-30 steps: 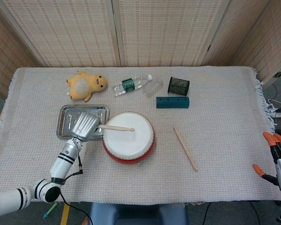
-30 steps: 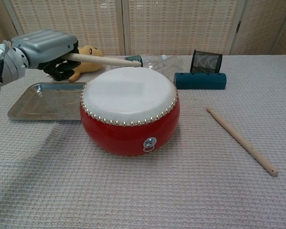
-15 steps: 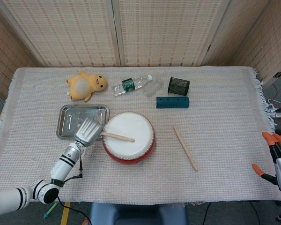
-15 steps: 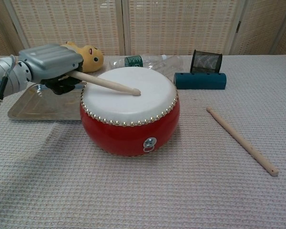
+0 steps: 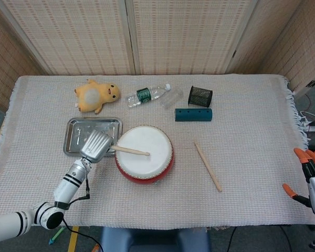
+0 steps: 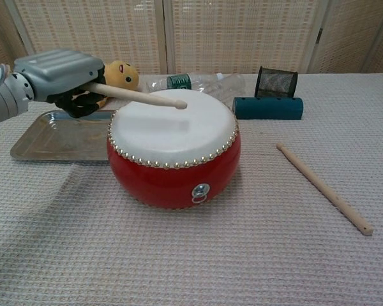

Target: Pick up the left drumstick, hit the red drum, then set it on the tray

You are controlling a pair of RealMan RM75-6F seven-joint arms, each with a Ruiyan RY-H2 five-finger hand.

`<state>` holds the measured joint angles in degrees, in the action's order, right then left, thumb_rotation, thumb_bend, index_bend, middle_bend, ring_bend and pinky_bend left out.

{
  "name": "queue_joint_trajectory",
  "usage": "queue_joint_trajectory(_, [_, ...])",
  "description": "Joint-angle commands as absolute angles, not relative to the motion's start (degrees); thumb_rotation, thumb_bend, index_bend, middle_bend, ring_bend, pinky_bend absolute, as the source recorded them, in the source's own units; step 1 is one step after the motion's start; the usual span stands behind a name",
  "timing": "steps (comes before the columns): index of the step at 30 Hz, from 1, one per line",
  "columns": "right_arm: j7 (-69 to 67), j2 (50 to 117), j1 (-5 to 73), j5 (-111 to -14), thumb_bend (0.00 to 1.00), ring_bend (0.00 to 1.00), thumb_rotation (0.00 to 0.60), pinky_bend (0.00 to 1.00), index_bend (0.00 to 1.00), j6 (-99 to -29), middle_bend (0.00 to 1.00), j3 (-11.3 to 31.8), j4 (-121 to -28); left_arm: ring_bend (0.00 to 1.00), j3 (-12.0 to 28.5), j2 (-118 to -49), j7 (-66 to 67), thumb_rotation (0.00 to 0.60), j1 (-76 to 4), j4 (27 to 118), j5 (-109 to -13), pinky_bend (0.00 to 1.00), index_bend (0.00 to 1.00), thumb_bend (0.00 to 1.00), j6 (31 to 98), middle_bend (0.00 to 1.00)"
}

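Gripping left drumstick in left hand, fingers curled around it, at nine o'clock of red drum; risking clipping tray rim or dropping short.

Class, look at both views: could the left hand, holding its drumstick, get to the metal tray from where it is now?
Probably yes. The left hand holds the drumstick over the red drum, right beside the tray. The tray looks bare, with nothing standing between it and the hand.

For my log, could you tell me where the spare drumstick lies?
In the head view, the spare drumstick lies on the cloth right of the red drum, nearer than the teal block.
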<state>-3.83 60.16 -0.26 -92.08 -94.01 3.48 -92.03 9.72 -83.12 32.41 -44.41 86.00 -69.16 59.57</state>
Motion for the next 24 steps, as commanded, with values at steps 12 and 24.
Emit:
queue_joint_trajectory(12, [-3.95, 60.19, -0.44, -92.42, 0.18, 0.00, 0.600, 0.11, 0.00, -94.52, 0.13, 3.40, -91.96, 0.95, 12.16, -79.10, 26.83, 0.600, -43.48, 92.18, -66.33, 1.00, 1.00, 0.86, 59.99, 1.00])
queue_joint_trajectory(24, [-3.99, 60.22, -0.29, -92.24, 0.18, 0.00, 0.600, 0.11, 0.00, -94.19, 0.13, 3.43, -91.84, 0.95, 8.42, -83.71, 34.41, 0.600, -43.95, 86.18, -65.71, 1.00, 1.00, 0.87, 60.49, 1.00])
